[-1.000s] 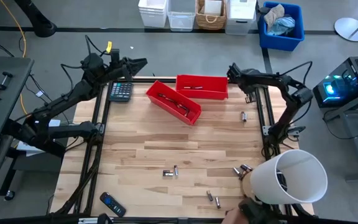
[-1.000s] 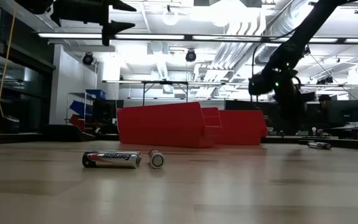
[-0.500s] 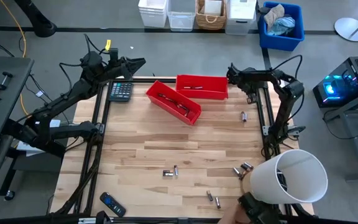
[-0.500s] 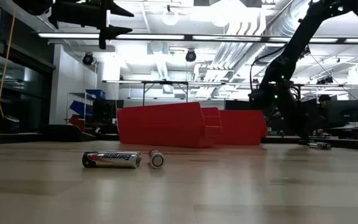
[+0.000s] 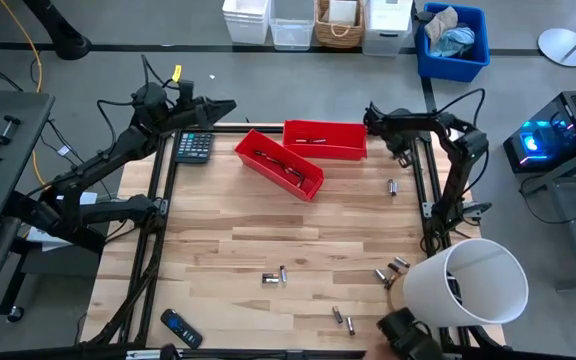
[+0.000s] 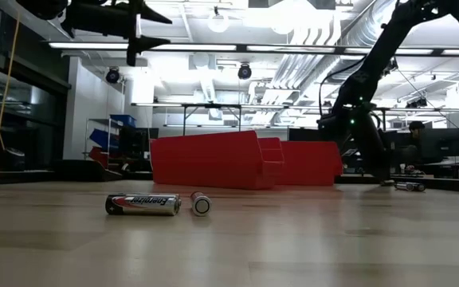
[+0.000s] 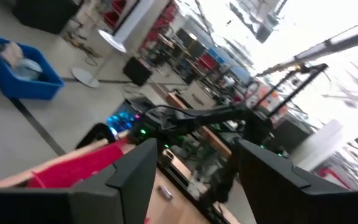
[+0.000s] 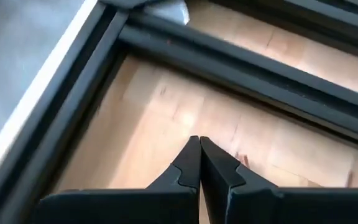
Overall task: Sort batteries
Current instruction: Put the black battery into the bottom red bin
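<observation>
Left gripper up and right gripper down at the far edge, nothing held; batteries lie loose on the worktop.

From above, the left gripper (image 5: 226, 104) hangs with jaws wide by the calculator (image 5: 194, 147), and the right gripper (image 5: 370, 117), jaws pressed together, sits at the far-right corner beside the bins (image 5: 325, 140). Batteries (image 5: 274, 277) scatter across the near half of the worktop (image 5: 218, 240), one (image 5: 392, 187) near the right rail, with open wood between them and the bins. The low view shows two batteries (image 6: 143, 204) lying side by side; the right wrist view shows only the shut fingertips (image 8: 194, 163) over the wood beside the frame rails.
</observation>
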Controlling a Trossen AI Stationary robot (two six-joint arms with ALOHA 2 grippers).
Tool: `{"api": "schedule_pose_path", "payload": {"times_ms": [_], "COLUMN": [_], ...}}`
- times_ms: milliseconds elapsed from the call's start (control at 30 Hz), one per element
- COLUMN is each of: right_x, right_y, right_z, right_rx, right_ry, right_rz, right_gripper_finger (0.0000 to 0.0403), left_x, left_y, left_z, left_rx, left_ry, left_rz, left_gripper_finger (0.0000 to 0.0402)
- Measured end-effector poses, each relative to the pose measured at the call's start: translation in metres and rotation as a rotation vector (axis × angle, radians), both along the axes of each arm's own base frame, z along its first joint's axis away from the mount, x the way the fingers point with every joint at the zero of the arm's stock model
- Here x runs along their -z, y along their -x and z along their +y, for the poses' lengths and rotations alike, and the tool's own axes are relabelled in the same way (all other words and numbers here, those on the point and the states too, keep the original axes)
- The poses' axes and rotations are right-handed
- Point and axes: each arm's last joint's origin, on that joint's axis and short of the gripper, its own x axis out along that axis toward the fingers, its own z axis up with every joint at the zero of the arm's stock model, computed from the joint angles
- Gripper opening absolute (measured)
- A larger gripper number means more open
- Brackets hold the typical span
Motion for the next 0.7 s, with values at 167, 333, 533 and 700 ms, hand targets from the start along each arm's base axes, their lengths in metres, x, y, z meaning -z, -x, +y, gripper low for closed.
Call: {"api": "schedule_pose_path", "payload": {"times_ms": [167, 333, 533, 700], "right_x": [0.0, -0.001, -0.017, -0.044], "right_y": [-0.021, -0.036, -0.038, -0.034], "right_z": [0.022, 0.043, 0.063, 0.063], "right_rx": [-0.133, -0.209, -0.176, -0.303], "right_ry": [-0.089, -0.169, -0.156, -0.087], "right_rz": [0.031, 0.067, 0.125, 0.148], "right_gripper_finger": [0.0, 0.0, 0.0, 0.0], "left_x": [0.0, 0.0, 0.0, 0.0], "left_y": [0.0, 0.0, -0.001, -0.001], "left_z": [-0.001, -0.001, -0.002, -0.002], "left_rx": [0.049, 0.051, 0.052, 0.052], "left_ry": [0.004, 0.024, 0.04, 0.04], "left_rz": [-0.001, -0.008, -0.013, -0.013], "left_gripper_finger": [0.021, 0.021, 0.021, 0.021]}}
